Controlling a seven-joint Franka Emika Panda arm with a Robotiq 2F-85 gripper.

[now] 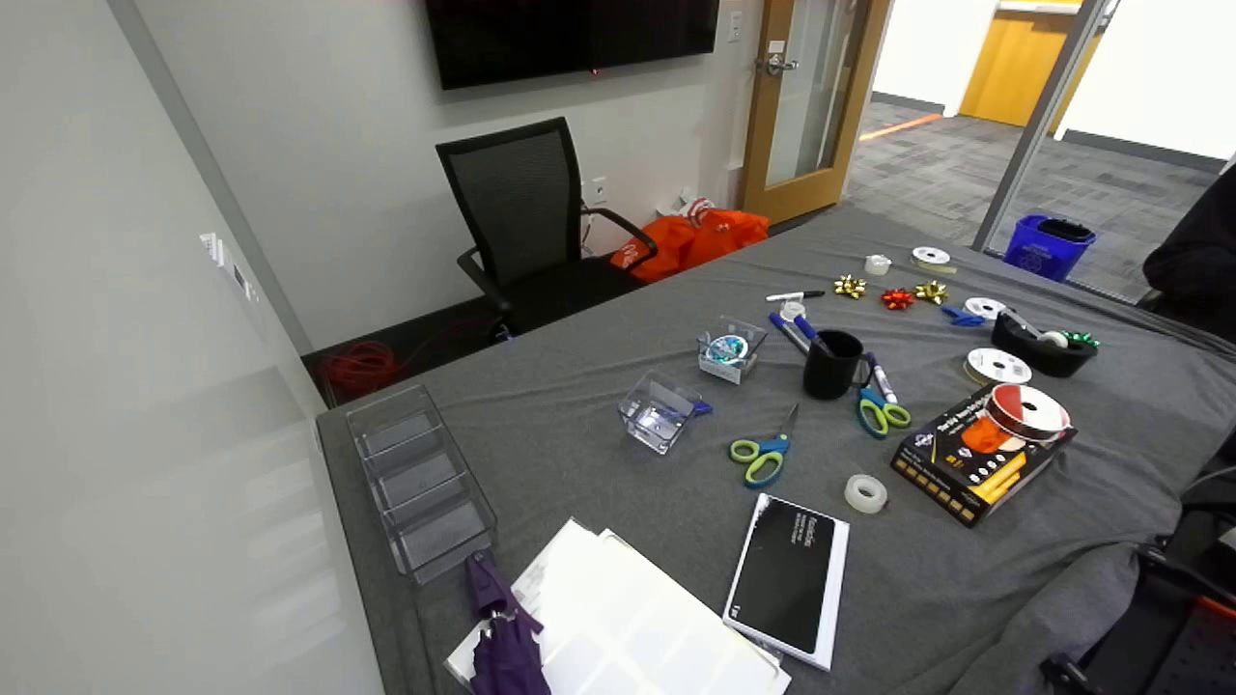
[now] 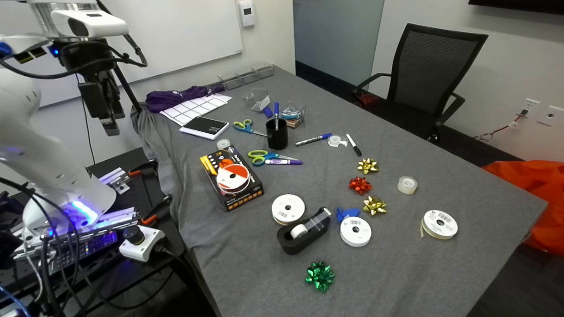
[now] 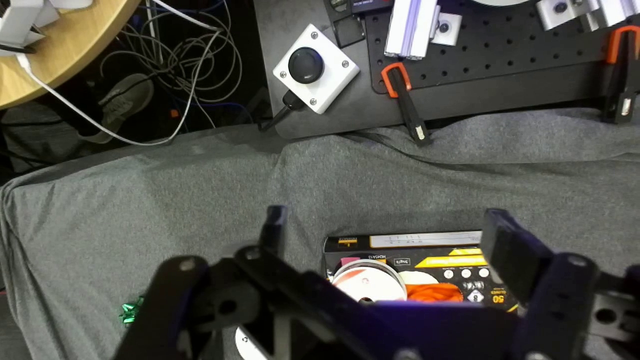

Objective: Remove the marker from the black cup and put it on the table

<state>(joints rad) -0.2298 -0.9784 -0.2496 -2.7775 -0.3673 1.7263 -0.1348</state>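
"What are you after?"

"The blue marker point(image 2: 276, 113) standing in the black cup point(image 2: 278, 137), its upper part above the rim."

"And your grip?"

"My fingers point(image 3: 512, 246) are spread wide, holding nothing, well apart from it. I should come down from above, pinch only the shaft, lift it clear, then lay it on the table point(image 2: 396, 268)."

"Obstacles?"

"Two pairs of scissors point(image 2: 270, 156) and a blue-ended marker point(image 2: 313, 139) lie near; a box point(image 2: 219, 160) bears a ribbon spool point(image 2: 232, 177)."

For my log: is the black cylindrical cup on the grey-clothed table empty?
No: in an exterior view, a blue marker pokes up from inside the black cylindrical cup.
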